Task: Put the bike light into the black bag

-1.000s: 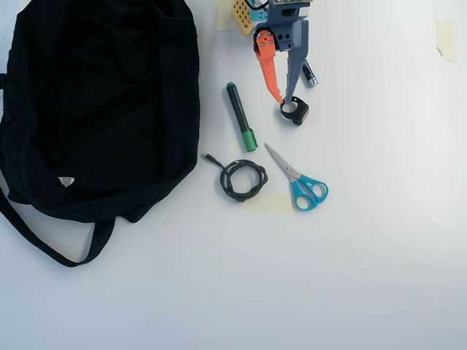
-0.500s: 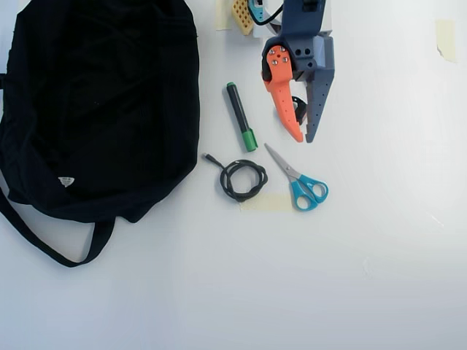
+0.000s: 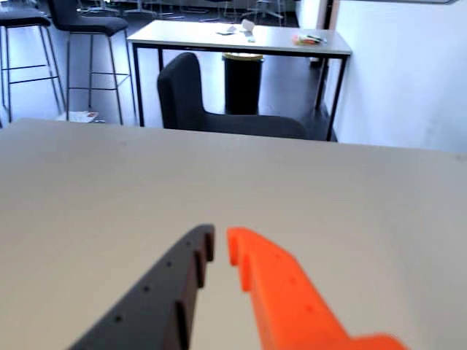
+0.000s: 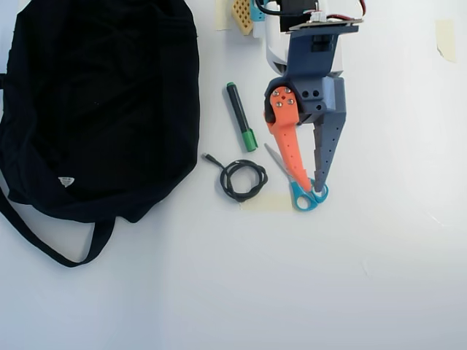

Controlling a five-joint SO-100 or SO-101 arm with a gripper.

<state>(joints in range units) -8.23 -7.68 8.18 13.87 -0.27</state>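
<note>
Bike light hidden; one black bag [image 4: 95,109], one marker [image 4: 240,117], one scissors [image 4: 309,195] (under tool [image 4: 311,182], fingers narrowly apart, empty).

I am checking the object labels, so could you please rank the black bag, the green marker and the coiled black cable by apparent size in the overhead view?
1. The black bag, by far the largest.
2. The green marker and the coiled black cable: they look about alike, the marker longer and thinner, the coil rounder, so I would not rank them.
</note>
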